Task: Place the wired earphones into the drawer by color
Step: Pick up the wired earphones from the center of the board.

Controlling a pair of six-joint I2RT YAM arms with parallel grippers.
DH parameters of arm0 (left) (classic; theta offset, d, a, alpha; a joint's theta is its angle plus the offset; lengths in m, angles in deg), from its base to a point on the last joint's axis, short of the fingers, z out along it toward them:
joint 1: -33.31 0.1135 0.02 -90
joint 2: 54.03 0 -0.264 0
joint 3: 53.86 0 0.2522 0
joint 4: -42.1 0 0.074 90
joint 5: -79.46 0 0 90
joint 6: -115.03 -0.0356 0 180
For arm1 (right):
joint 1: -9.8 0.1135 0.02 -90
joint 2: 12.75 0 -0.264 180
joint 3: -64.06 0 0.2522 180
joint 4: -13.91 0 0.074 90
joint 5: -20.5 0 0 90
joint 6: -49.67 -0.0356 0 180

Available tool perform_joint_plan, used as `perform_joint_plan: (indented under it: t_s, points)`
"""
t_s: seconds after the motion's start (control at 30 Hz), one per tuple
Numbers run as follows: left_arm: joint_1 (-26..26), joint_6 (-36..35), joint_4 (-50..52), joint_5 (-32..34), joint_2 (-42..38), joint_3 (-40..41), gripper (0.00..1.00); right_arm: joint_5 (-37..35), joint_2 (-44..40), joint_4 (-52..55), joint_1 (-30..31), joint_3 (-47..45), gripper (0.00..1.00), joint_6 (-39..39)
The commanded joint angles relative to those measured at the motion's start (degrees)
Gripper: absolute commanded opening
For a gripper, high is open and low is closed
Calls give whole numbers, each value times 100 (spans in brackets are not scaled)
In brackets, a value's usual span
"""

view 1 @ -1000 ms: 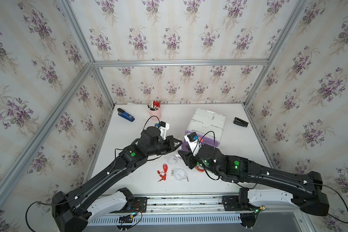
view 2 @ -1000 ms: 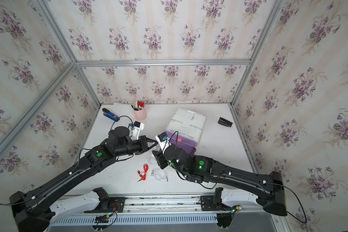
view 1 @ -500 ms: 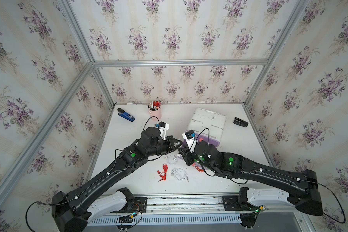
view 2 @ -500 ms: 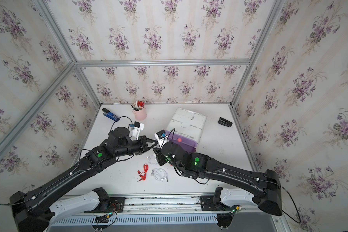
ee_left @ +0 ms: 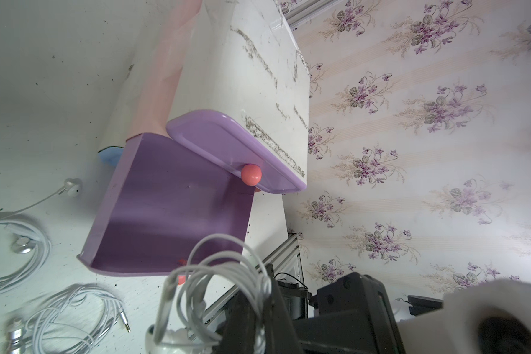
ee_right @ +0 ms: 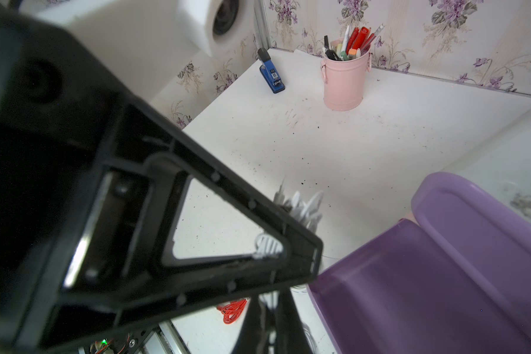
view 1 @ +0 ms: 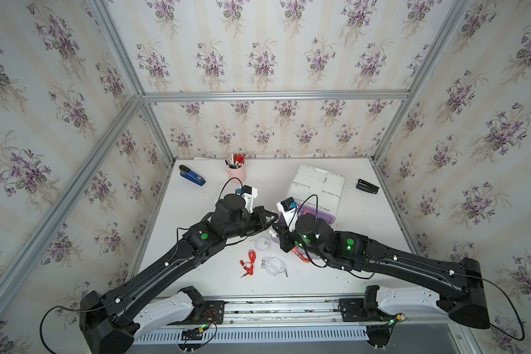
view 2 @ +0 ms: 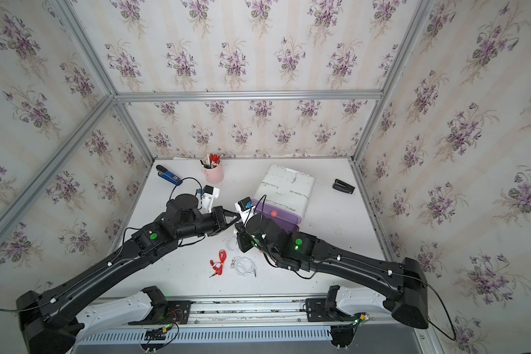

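Right gripper (ee_right: 269, 306) is now shown clamped, where it stood open a second ago, on the white earphone bundle (ee_left: 215, 275) also pinched by the closed left gripper (view 1: 270, 218), near the open purple drawer (ee_left: 166, 208).

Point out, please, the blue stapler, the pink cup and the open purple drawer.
blue stapler (view 1: 195, 179): in a top view, blue body.
pink cup (view 1: 238, 174): in a top view, side wall.
open purple drawer (ee_left: 172, 211): left wrist view, bare floor.

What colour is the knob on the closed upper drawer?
The knob is coral pink, clearest in the left wrist view.
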Motion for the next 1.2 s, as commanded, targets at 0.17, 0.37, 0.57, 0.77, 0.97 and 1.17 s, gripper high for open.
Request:
perform_joint_plan:
  t_s: [0.17,0.37,0.57,0.77,0.97,1.17]
  points:
    - [-4,98,105,45,-94,40,51,-70,-165,94,-166,-137,0,-239]
    - [32,-14,728,380,-196,-182,74,-180,-635,720,-485,-195,0,-242]
    - [87,-82,1049,679,-527,-120,80,44,-1146,1398,-889,-308,0,36]
    - [141,-102,1199,746,-800,139,80,223,-1399,1705,-1069,-524,0,208]
    - [168,-113,1308,794,-1005,357,80,212,-1436,1739,-1079,-829,0,280]
    - [228,-104,1328,816,-1156,541,80,129,-1344,1822,-1126,-1017,0,348]
